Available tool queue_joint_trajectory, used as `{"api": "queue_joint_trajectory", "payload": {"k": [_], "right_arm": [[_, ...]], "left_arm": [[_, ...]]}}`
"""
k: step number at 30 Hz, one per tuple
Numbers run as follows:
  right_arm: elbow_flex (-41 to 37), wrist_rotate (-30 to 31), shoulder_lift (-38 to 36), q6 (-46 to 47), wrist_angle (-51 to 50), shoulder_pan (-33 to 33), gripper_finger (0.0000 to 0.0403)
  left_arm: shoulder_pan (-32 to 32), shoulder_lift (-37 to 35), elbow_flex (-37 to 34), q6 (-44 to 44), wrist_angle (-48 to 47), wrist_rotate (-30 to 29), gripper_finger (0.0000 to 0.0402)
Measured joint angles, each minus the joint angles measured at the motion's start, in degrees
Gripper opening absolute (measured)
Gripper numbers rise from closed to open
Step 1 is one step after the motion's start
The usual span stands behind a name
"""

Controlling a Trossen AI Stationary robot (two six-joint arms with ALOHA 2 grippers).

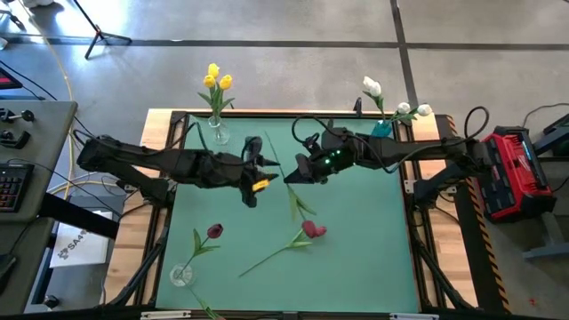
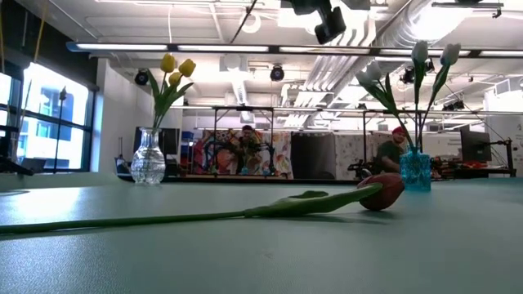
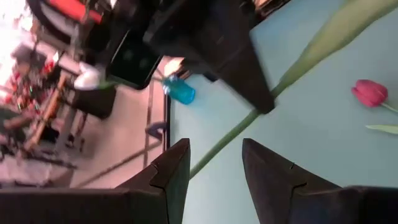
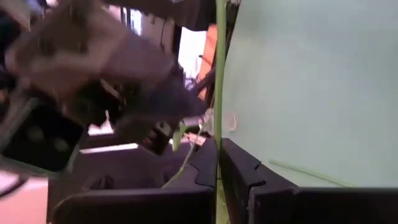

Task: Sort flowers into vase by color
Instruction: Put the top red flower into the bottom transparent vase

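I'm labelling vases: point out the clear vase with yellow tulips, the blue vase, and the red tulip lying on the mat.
clear vase (image 2: 148,161), low view, glass belly.
blue vase (image 2: 415,171), low view, body.
red tulip (image 2: 382,193), low view, flower head.

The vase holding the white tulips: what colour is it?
Blue. The vase shows best in the low view, standing behind the red tulip.

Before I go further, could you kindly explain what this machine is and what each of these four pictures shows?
It is a robot with two dark arms at a green table, each ending in a two-finger hand. One picture looks straight down, one looks level across the table, and two come from cameras on the wrists. The right hand is shut on a tulip stem. The left hand is open, with that stem between its fingers. A red tulip lies loose on the table. Yellow tulips stand in a clear vase, white tulips in a blue vase, and a second red tulip is at a third vase.
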Motion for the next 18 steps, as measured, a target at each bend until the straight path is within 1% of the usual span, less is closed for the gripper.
{"api": "queue_joint_trajectory", "payload": {"k": [5,9,13,18], "right_arm": [[0.00,3.31,0.00,2.30,2.89,0.39,0.0000],[0.00,3.47,0.00,3.32,5.54,0.39,0.0000],[0.00,3.70,0.00,3.60,5.69,0.35,0.0000],[0.00,3.33,0.00,3.44,6.21,0.39,0.0000]], "left_arm": [[-1.48,0.59,0.01,3.99,-0.11,0.14,0.0136],[-1.65,0.60,0.02,4.25,0.36,-0.88,0.0136],[-1.63,0.62,0.02,4.27,0.66,-2.78,0.0136],[-1.52,0.76,0.02,4.53,1.93,-3.18,0.0133]]}}
